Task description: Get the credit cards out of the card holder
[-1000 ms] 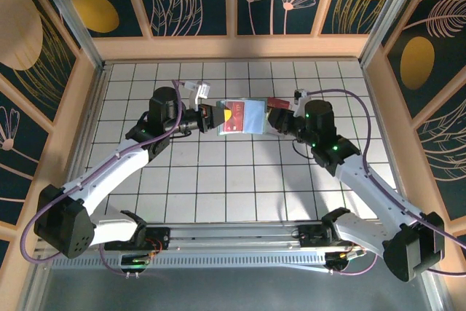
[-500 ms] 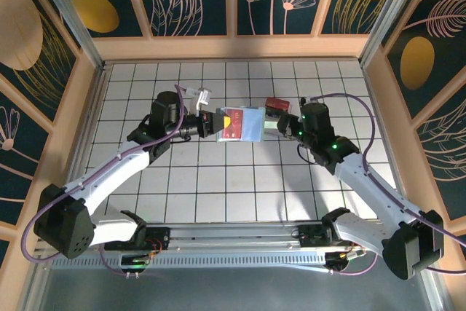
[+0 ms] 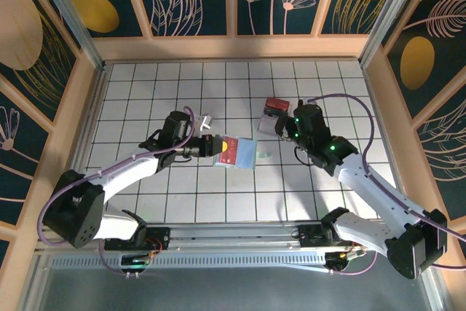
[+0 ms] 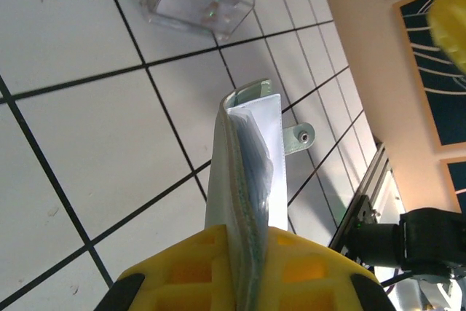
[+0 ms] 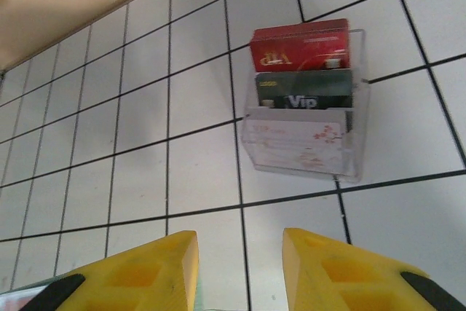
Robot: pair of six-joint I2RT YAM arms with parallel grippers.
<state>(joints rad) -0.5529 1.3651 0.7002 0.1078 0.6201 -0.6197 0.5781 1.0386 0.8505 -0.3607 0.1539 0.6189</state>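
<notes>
Pinched shut, the left gripper [image 4: 247,260] clamps one edge of the card holder [image 3: 238,153] between its yellow fingers. The grey-blue holder sits left of the table's centre and sticks out from the fingers towards the middle. From the left wrist view it is edge-on and seems to hang over the white tiles; whether its far edge touches them cannot be told. A dark red card [image 3: 226,151] shows in the panel nearest the fingers.

Well apart, to the right and farther back, the right gripper [image 5: 240,267] has its fingers spread with nothing between them. It points at a clear plastic box [image 5: 298,151] holding red and dark cards, just ahead of it on the table [image 3: 182,187].

Likely risks: the holder is held by one edge only, so a pull on a card could twist it or drag it out of the pinch. The open gripper, so near the box, could also nudge it.
</notes>
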